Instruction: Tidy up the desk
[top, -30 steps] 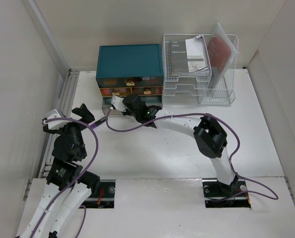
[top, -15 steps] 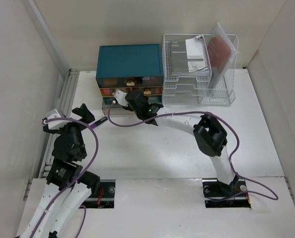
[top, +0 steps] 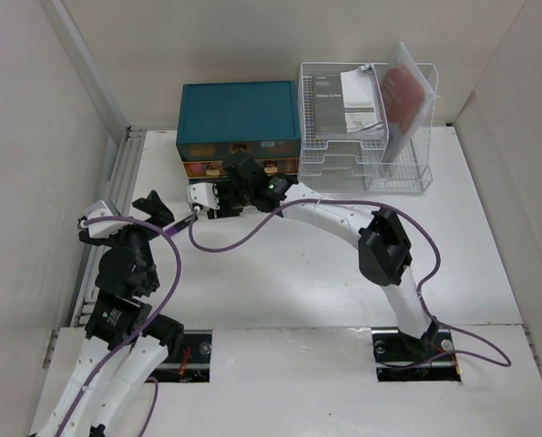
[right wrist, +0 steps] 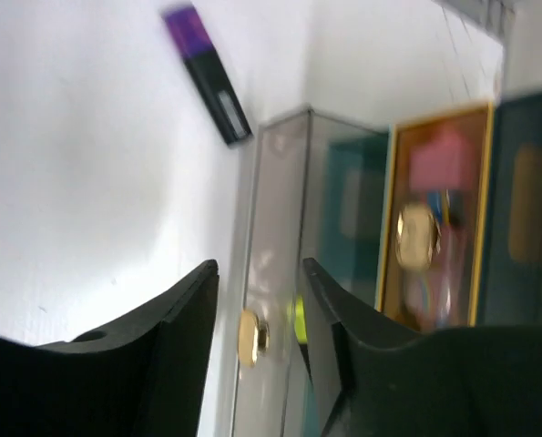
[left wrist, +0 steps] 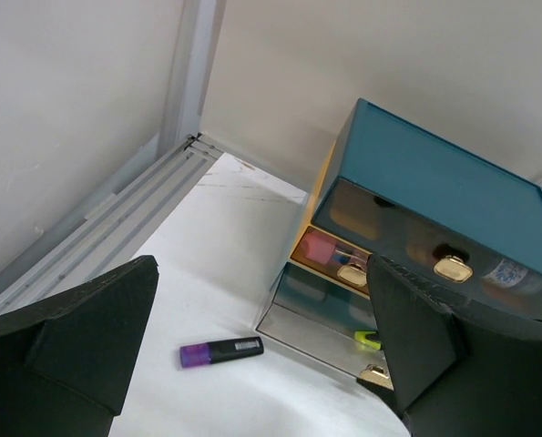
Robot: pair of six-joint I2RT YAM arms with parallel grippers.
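Desk: the large flat white desk [top: 298, 282] carries everything; its far-left corner is where the work is.
Loose item: a purple-and-black highlighter pen [left wrist: 220, 350] lies flat on the desk, just left of the chest's front corner.
Its axis: roughly crosswise to the left wrist view, purple end to the left.
Left gripper [left wrist: 261, 273]: fingers wide apart and empty, the pen lying ahead, well below them.
Right gripper [right wrist: 260, 273]: fingers a little apart, held well above the small gold knob [right wrist: 250, 337] of the clear bottom drawer [right wrist: 271, 228], not touching it.
Nearer arm: the right is closer to the pen; the left points level, high above the desk.
In the way: the drawer juts from the teal drawer chest [top: 239, 109] beside the pen.
Farther off: the white wire rack [top: 366, 137], well apart.
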